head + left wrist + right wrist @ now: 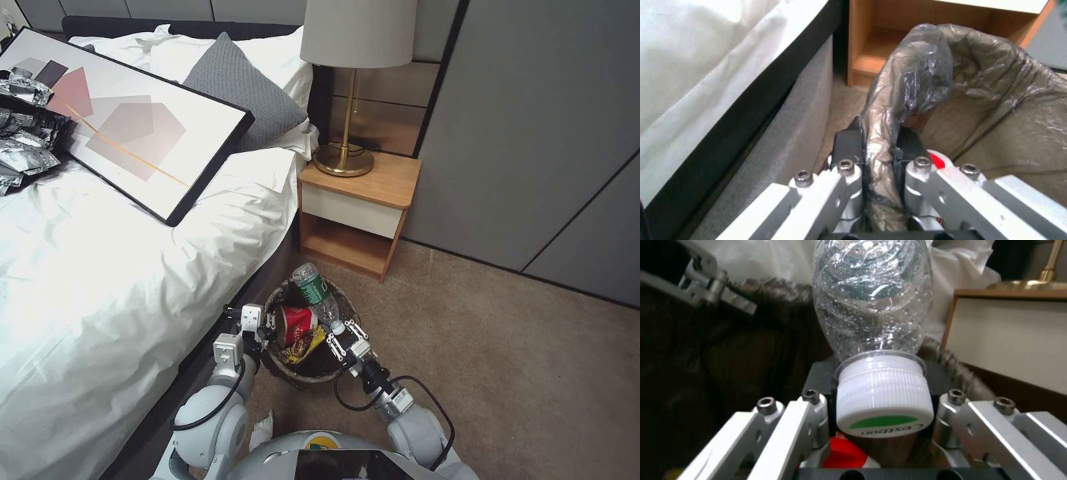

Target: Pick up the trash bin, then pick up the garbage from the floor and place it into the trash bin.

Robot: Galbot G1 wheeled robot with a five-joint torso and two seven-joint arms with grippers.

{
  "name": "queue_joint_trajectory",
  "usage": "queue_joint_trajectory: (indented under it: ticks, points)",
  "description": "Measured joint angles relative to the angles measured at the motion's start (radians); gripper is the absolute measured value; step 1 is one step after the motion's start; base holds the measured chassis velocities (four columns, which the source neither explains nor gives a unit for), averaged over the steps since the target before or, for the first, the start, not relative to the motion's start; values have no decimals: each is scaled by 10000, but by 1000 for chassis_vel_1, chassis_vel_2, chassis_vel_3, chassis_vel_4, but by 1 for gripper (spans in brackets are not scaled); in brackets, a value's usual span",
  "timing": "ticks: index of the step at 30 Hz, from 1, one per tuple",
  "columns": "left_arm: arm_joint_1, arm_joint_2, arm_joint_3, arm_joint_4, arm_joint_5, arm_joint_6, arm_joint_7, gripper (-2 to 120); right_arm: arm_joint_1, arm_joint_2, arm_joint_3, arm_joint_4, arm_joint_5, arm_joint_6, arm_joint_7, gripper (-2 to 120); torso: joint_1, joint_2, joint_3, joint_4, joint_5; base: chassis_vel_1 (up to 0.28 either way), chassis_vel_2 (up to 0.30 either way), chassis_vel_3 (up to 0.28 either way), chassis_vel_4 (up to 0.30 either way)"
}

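1. our right claw is shut on the white cap of a clear plastic bottle with a green label. the bottle sticks up out of the small round bin with the dark bag liner, beside the bed.
2. we think the bottle is light, thin and slippery. the hard cap looks like the best spot to hold.
3. our left claw pinches the soft bag on the bin's rim.
4. both arms reach forward and low, one on each side of the bin.
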Motion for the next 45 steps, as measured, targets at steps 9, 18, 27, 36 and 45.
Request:
queue_joint_trajectory:
  ticks: [9, 18, 27, 36, 45]
  points:
    - [-4, -21, 5, -26, -23, 12, -8, 7, 8, 21, -50, -205, -106, -9, 41, 41, 0, 0, 0, 0, 0, 0, 0, 0, 0]
    - [-6, -37, 4, -29, -65, 20, -13, 7, 11, 36, -81, -276, -163, -11, 58, 75, 0, 0, 0, 0, 0, 0, 0, 0, 0]
    - [-28, -42, -10, -31, -139, 33, -18, 7, 13, 57, -73, -286, -211, -14, 75, 100, 0, 0, 0, 0, 0, 0, 0, 0, 0]
    - [-62, -56, -11, -13, -144, 44, -12, 7, -5, 35, 35, -154, -226, -9, 76, 100, 0, 0, 0, 0, 0, 0, 0, 0, 0]
    - [5, 12, -134, -30, -144, 9, 12, 7, -97, 174, 862, 2146, 5, -545, 1844, 100, 0, 0, 0, 0, -1, 0, 0, 0, 0]
